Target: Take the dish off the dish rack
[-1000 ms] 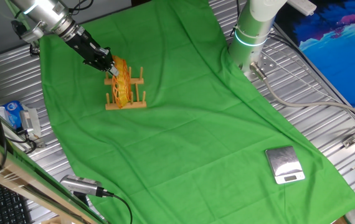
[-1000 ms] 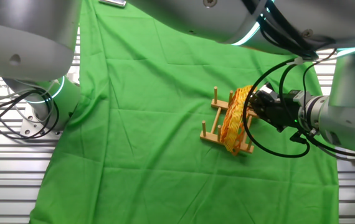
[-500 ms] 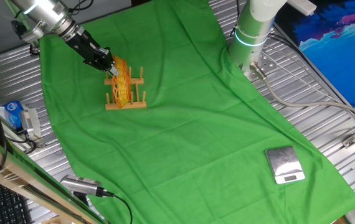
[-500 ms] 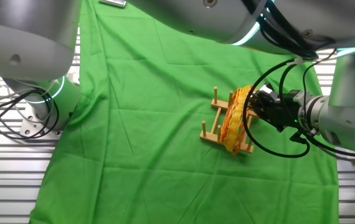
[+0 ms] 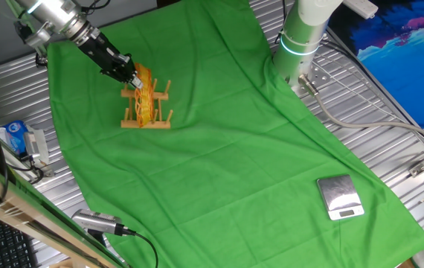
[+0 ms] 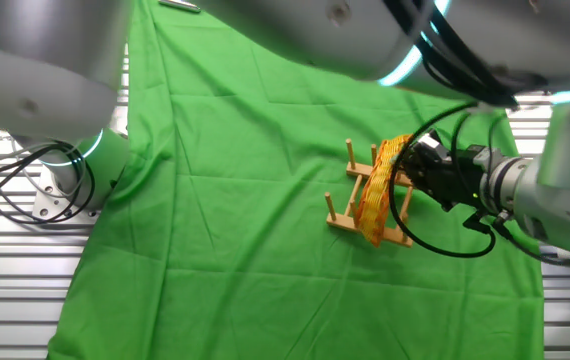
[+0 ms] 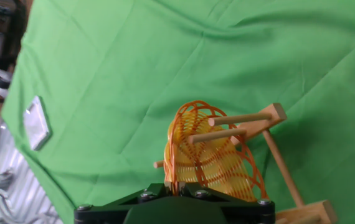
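- gripper [image 5: 128, 75] clamped on the dish [image 5: 143, 95] rim
- dish stands on edge between the pegs of the rack [image 5: 146, 119]
- rack on green cloth [image 5: 219, 149], scale [image 5: 340, 196] well apart

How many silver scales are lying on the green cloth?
1. The silver scale lies near the green cloth's corner, far from the dish rack; the hand view shows it too. None seems hidden.

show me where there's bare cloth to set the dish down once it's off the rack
Widest bare cloth lies between the rack and the scale. More is free beyond the rack toward the arm base. It is crowded at the rack itself, where the gripper grips the dish.
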You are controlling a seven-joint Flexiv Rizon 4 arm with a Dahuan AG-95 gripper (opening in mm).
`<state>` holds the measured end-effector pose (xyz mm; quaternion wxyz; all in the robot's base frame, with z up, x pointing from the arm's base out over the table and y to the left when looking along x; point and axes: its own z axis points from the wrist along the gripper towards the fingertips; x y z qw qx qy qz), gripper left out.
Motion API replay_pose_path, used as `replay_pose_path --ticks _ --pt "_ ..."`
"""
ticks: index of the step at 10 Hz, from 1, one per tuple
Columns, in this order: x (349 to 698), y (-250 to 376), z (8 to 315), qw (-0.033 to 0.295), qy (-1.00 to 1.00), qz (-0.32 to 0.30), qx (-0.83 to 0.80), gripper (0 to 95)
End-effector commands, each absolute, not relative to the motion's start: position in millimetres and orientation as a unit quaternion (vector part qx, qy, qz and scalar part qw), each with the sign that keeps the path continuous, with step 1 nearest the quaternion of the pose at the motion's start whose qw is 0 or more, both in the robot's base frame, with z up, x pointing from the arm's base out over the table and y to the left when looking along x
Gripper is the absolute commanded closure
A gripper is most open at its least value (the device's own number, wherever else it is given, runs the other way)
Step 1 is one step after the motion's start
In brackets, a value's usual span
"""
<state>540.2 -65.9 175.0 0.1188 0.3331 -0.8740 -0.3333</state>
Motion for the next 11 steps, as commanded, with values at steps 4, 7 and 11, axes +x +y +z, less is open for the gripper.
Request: replay_pose_path --ticks 4,7,11 --pt "539.7 -65.7 174.6 0.117 -0.875 -0.328 0.337 95.0" --pt "539.3 -65.5 175.7 0.119 -0.877 -0.322 0.336 95.0" --pt "537.7 -64.6 179.5 0.12 -0.878 -0.317 0.339 95.0"
